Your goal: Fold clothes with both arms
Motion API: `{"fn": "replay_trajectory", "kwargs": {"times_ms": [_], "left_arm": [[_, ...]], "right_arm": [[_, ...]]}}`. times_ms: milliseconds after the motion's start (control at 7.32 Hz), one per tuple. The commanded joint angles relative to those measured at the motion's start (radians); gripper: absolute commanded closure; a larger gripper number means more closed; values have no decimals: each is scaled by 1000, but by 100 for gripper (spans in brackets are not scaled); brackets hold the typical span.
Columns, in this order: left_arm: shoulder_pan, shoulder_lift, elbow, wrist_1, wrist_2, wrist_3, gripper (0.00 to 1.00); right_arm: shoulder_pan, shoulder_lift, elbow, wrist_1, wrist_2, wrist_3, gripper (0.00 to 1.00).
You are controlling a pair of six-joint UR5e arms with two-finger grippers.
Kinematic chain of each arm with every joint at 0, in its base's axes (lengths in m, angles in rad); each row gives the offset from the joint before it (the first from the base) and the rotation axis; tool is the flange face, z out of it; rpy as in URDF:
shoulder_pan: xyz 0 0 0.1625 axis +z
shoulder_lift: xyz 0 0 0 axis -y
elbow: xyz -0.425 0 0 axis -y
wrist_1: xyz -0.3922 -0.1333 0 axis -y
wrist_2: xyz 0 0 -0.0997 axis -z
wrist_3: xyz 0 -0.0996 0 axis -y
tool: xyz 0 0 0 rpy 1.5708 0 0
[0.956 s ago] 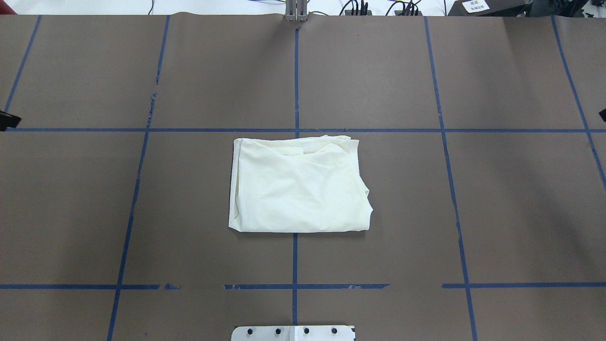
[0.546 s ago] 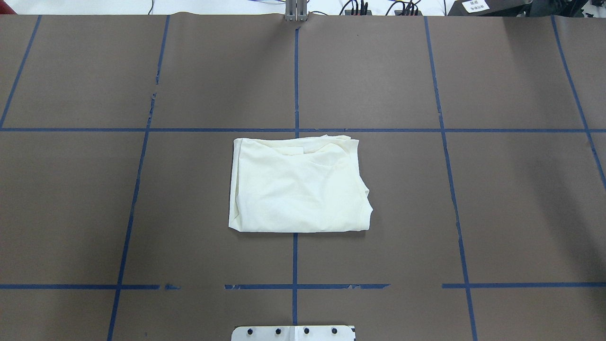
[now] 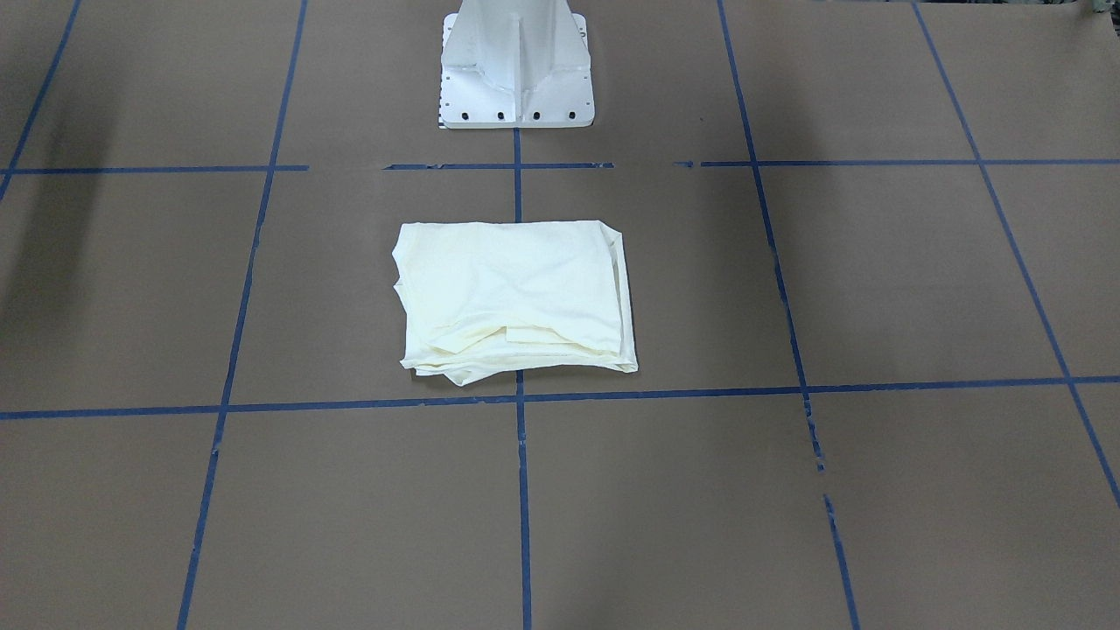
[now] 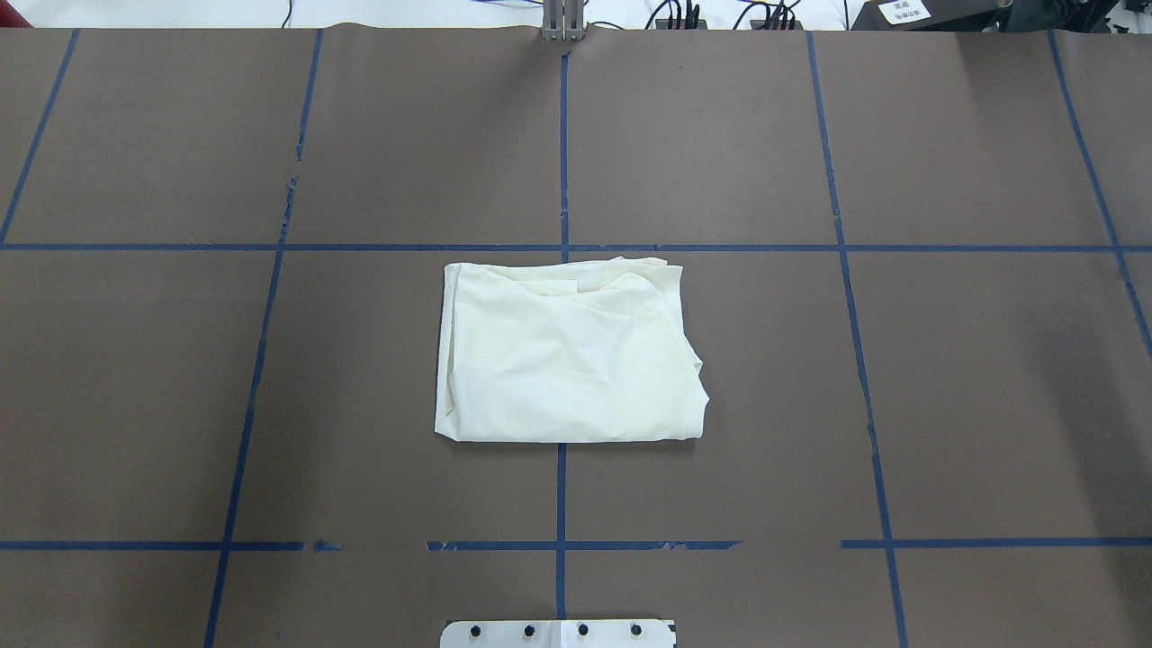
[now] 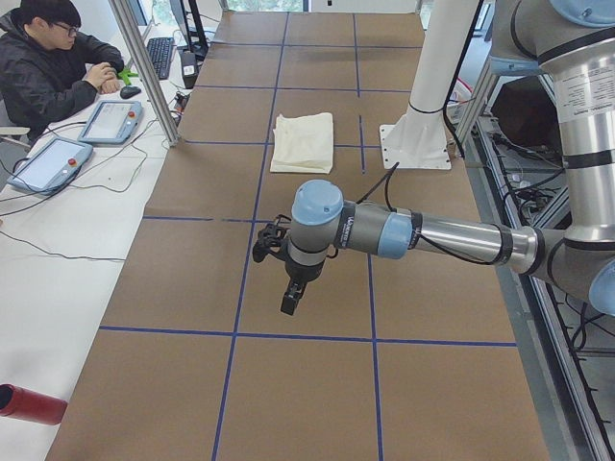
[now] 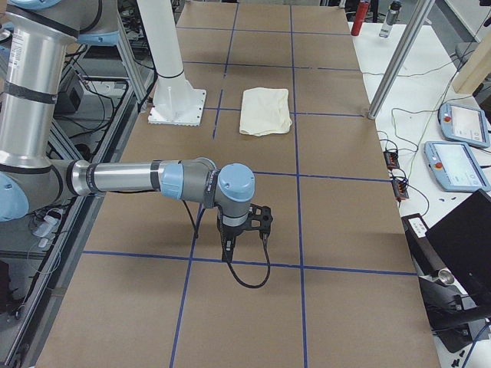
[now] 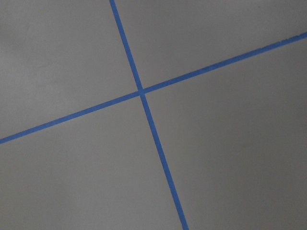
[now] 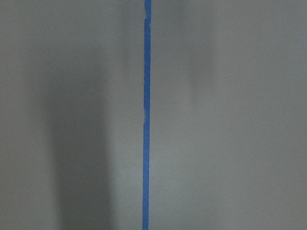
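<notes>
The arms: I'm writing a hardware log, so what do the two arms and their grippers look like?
The left arm and right arm are silver-grey tubes with light blue joint caps. A black cable runs at each wrist. The left gripper and right gripper are black.

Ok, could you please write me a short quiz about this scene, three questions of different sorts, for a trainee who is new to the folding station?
1. True or false: the cream shirt is spread out flat with both sleeves open.
2. Choose one. The white pedestal base stands (A) on top of the shirt, (B) apart from it, on the robot's side, (C) leaning against it.
3. Short answer: is the left claw over the shirt?

Key
1. False: it is folded into a rough rectangle.
2. B.
3. No: it hangs over bare table, well apart from the shirt.
</notes>
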Motion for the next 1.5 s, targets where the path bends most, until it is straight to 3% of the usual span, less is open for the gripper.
{"fn": "replay_trajectory", "kwargs": {"times_ms": [0,546,956,1365], "left_arm": [[-11,7,50,-16,-17,25,0],[-5,1,102,-15,-5,-16,0],[-5,8,116,-17,-60,-58,0],[-3,8,157,-9,-69,-61,0]], "right_arm": [[3,3,-2,1,6,-27,0],[-22,-12,-3,8,3,14,0],[-26,-53,-14,200,-21,138,0],[-26,-60,-20,222,-6,136,0]]}}
